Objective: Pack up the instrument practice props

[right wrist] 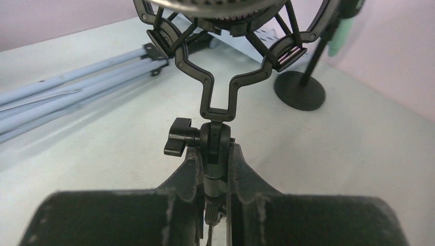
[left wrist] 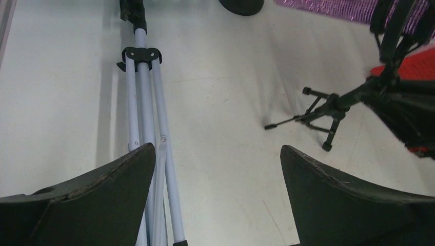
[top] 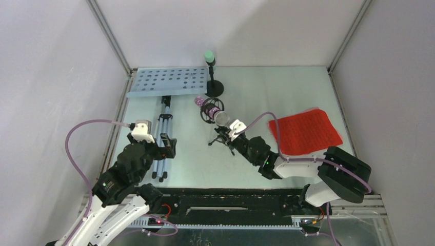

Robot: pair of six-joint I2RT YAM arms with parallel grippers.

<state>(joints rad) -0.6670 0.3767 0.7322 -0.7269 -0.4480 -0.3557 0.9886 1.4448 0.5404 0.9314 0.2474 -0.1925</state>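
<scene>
The pale blue perforated music desk (top: 169, 82) lies at the far left. The blue-grey tripod (top: 163, 134) lies folded below it and shows in the left wrist view (left wrist: 149, 102). My left gripper (top: 167, 147) (left wrist: 216, 154) is open and empty, just right of the tripod's legs. The glittery purple microphone (top: 201, 102) sits in a black shock mount (top: 212, 109) (right wrist: 220, 56) on small tripod legs (left wrist: 323, 110). My right gripper (top: 229, 136) (right wrist: 214, 154) is shut on this mount's stem. The mint microphone (top: 209, 55) stands on a black round-base mount (top: 214, 88). A red score sheet (top: 305, 131) lies at the right; no separate pink sheet shows.
Metal frame posts and grey walls close in the table on the left, back and right. A black rail (top: 231, 202) runs along the near edge between the arm bases. The round base (right wrist: 299, 89) stands close behind the shock mount.
</scene>
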